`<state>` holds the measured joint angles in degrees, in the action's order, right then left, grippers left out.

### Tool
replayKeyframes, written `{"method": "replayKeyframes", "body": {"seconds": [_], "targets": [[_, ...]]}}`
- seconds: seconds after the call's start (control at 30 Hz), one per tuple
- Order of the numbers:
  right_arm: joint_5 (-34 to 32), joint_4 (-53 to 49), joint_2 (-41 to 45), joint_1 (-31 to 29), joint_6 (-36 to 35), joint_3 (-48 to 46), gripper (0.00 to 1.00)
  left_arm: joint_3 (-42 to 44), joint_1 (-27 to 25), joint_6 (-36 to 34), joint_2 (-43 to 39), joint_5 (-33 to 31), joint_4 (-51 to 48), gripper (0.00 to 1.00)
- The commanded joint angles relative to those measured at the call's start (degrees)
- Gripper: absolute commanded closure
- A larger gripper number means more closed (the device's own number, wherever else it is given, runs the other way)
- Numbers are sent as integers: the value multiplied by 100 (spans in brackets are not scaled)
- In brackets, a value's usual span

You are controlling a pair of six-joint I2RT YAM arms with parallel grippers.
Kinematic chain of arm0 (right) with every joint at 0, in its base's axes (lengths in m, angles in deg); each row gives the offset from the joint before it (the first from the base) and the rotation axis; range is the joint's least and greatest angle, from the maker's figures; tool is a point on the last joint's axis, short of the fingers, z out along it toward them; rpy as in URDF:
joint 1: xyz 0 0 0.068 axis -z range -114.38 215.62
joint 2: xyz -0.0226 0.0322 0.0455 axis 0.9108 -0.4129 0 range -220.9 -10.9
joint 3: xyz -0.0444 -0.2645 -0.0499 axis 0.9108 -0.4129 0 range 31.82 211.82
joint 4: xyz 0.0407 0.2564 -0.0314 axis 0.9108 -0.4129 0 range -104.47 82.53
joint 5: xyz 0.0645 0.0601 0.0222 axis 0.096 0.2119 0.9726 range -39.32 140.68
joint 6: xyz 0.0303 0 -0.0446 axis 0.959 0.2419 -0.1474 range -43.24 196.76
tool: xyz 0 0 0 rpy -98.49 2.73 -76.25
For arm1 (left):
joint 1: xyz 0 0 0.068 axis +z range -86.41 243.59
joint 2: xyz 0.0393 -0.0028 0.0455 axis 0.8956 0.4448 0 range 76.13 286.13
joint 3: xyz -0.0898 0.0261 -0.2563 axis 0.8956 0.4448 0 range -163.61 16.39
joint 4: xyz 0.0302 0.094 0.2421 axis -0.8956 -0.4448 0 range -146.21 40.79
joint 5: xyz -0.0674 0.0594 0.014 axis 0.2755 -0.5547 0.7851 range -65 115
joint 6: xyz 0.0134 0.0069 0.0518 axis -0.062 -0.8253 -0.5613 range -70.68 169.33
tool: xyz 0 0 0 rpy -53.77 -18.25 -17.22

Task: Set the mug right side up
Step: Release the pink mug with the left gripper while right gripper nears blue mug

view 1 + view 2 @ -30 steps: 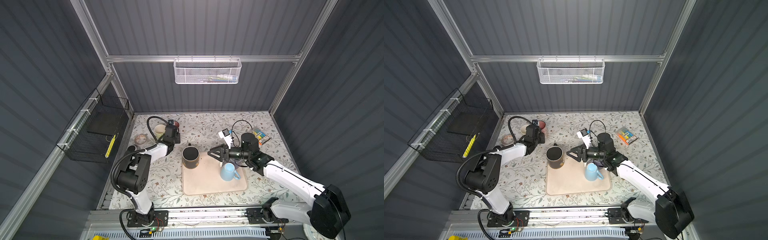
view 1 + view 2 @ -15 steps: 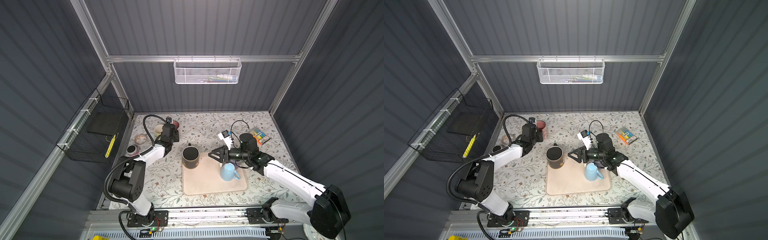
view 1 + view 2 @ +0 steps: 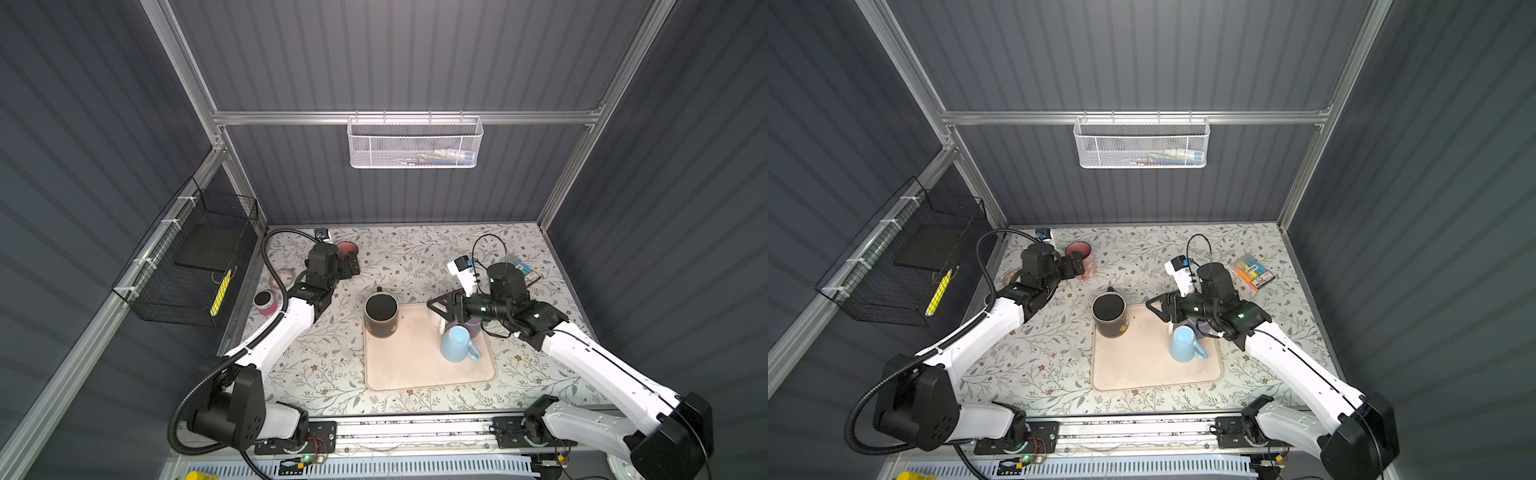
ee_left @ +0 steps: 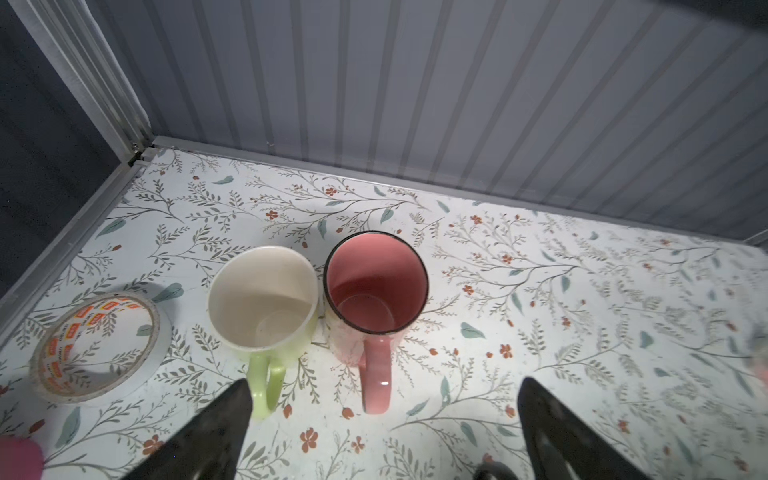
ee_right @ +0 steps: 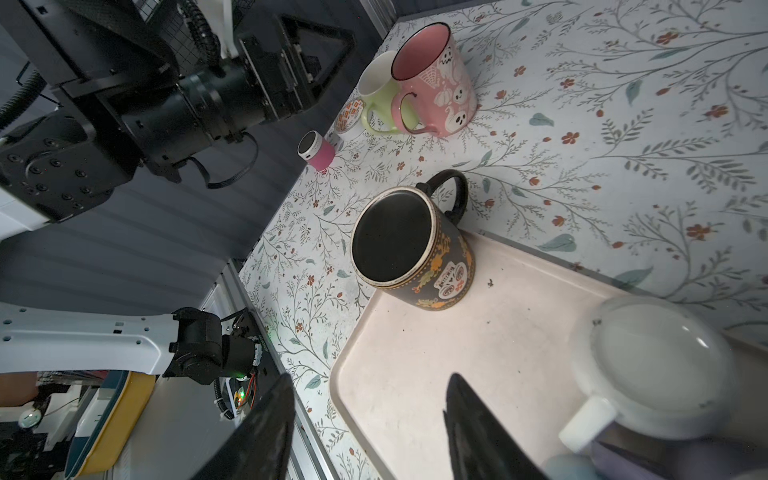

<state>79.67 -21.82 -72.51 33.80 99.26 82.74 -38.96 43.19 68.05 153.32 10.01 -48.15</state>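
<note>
Nearby, green mug (image 4: 262,291) against upright pink mug (image 4: 376,282), tape roll (image 4: 52,347) beside

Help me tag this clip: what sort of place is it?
Probably a robot test cell: panel walls on an aluminium frame, left arm and right arm on a rail, a pink mug on a floral tabletop.

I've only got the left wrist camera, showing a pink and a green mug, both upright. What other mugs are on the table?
Observer: A black mug stands at the back left corner of a beige tray.
Operator: Any others on that tray?
Observer: A blue mug on its right half, closed end up, so it looks upside down.
Operator: Is anything gripped over there?
Observer: No, the right fingers are open and empty, near a white mug.
</note>
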Motion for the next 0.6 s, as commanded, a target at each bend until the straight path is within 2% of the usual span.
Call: {"method": "replayKeyframes", "body": {"seconds": [0.0,0.3,0.57], "targets": [[-238,-452,295,-19,-82,13,41,229,-18,378,-298,446,-207,0],[-727,-1089,1154,-26,152,-596,35,570,-518,475,-963,674,-505,0],[-1362,-1061,1798,-24,625,-1506,32,972,-846,441,-1539,497,-589,0]]}}
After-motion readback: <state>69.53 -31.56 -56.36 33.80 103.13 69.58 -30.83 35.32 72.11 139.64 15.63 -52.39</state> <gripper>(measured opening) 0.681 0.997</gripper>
